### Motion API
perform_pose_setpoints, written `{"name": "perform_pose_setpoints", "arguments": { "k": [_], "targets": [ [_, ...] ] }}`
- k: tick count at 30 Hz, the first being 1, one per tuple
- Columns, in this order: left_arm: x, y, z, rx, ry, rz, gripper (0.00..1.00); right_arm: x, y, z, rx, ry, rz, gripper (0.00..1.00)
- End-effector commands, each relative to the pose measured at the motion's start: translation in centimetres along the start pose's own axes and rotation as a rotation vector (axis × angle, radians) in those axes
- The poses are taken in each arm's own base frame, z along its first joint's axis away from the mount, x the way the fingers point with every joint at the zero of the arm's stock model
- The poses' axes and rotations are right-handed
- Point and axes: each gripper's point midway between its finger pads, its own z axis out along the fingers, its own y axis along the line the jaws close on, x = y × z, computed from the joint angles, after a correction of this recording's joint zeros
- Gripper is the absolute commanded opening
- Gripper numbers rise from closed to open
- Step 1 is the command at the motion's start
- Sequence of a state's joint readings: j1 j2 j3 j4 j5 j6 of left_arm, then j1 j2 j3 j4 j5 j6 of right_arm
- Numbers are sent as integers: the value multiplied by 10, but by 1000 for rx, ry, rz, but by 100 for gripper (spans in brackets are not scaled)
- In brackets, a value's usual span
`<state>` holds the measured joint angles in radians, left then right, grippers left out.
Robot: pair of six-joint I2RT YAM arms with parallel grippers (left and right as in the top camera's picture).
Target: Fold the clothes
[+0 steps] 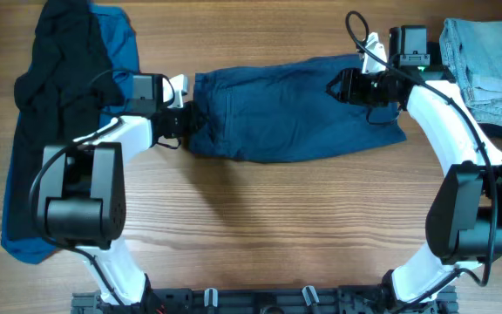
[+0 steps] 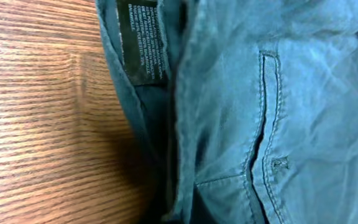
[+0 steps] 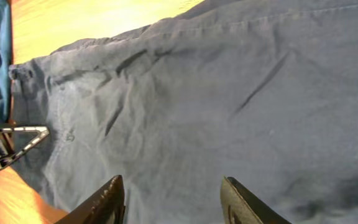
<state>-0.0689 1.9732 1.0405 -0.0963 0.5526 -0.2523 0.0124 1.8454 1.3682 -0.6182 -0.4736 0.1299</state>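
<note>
Our left gripper point(image 1: 187, 119) is closed on the waistband edge of the navy shorts point(image 1: 286, 113) lying in the middle of the table point(image 1: 260, 227), our right gripper point(image 3: 178, 194) stands half open over the cloth holding nothing, so we risk that lifting now drags one side and bunches them.

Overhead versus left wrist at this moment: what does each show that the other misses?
Overhead only: both arms, the left tool at the waist edge of the navy shorts, the right tool over their other end, a black and blue pile beside the left arm, and pale denim beside the right arm. Left wrist only: the black sewn-in label and a stitched pocket slit. Both: the shorts and the wooden table.
</note>
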Motion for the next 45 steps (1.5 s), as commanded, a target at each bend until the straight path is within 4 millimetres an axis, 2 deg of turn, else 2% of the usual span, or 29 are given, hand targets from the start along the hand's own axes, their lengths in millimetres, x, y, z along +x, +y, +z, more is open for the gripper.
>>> {"name": "perform_pose_setpoints", "arguments": {
  "k": [1,5,9,10,11,14,18,21,23,31,34,37,41,45],
  "targets": [
    [-8,-3,-18,41,-20,-41,4,-13,5,-4,17,-42,-36,47],
    [-27,-6,-59,29,-92,-48,4,-11,4,9,14,-31,-37,44],
    [-40,-2,-88,15,-149,-60,4,-7,3,26,9,-10,-39,38],
    [-41,0,-92,9,-155,-54,4,-5,1,32,9,1,-37,31],
    [-41,6,-98,-9,-158,-63,4,0,-1,39,10,19,-31,19],
    [-41,10,-101,-18,-162,-51,4,5,-4,48,12,40,-19,5],
    [-49,19,-116,-46,-204,-66,4,9,-11,57,25,55,-12,4],
    [-54,40,-138,-143,-248,-103,4,6,-11,59,23,45,-17,4],
    [-52,44,-146,-165,-250,-98,4,1,-10,59,20,25,-2,4],
    [-52,46,-150,-184,-248,-99,4,1,-8,63,32,18,-1,4],
    [-59,33,-154,-143,-264,-75,4,2,-18,68,98,0,-10,4],
    [-66,9,-151,-117,-269,-20,4,4,-26,72,123,-23,13,4],
    [-64,-15,-138,-84,-250,39,4,14,-34,86,129,11,27,4],
    [-61,-26,-132,-69,-237,63,4,25,-43,100,137,46,60,4]
  ]
}}
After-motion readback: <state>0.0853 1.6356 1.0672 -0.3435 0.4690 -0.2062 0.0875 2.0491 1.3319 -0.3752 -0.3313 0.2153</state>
